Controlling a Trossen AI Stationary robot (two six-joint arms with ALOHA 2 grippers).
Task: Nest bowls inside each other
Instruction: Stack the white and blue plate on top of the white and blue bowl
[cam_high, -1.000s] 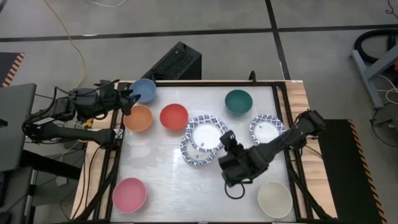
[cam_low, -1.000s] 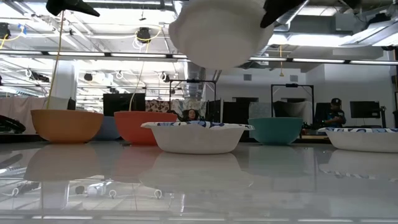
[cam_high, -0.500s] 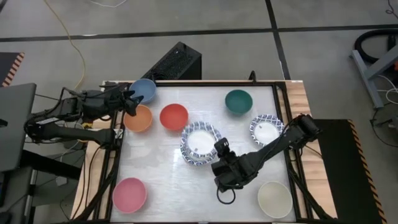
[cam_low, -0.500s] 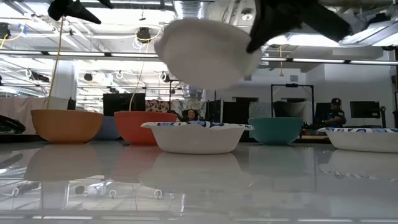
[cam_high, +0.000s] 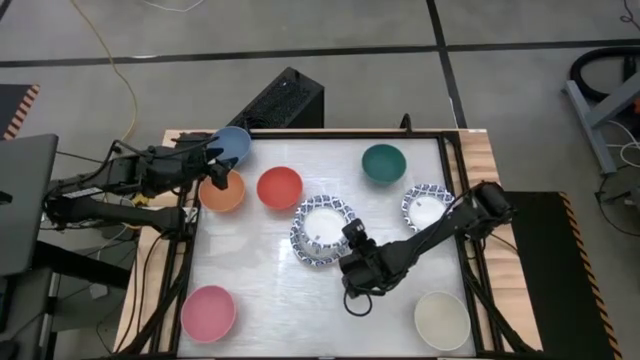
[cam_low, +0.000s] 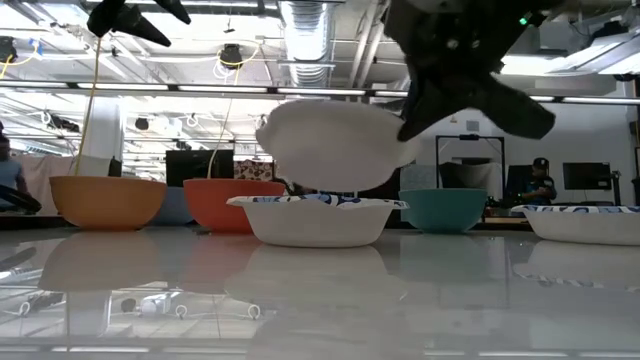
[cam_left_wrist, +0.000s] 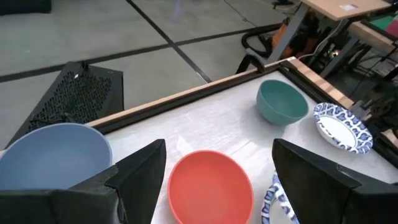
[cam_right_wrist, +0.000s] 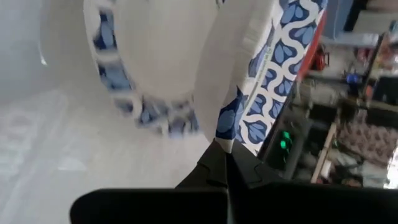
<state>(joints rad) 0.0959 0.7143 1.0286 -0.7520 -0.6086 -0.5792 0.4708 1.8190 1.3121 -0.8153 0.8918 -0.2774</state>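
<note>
Right claw (cam_high: 352, 242) pinched shut on rim of patterned bowl (cam_low: 335, 145), carried tilted just above second patterned bowl (cam_low: 312, 221) at desk (cam_high: 260, 280) centre; risk: tilt catches lower rim, shoves it aside; left claw (cam_high: 212, 160) part open, holding nothing, above orange bowl (cam_high: 222, 190).

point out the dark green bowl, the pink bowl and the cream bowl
dark green bowl (cam_high: 383, 162), high view, middle of its inside
pink bowl (cam_high: 208, 312), high view, middle of its inside
cream bowl (cam_high: 442, 320), high view, middle of its inside
</note>
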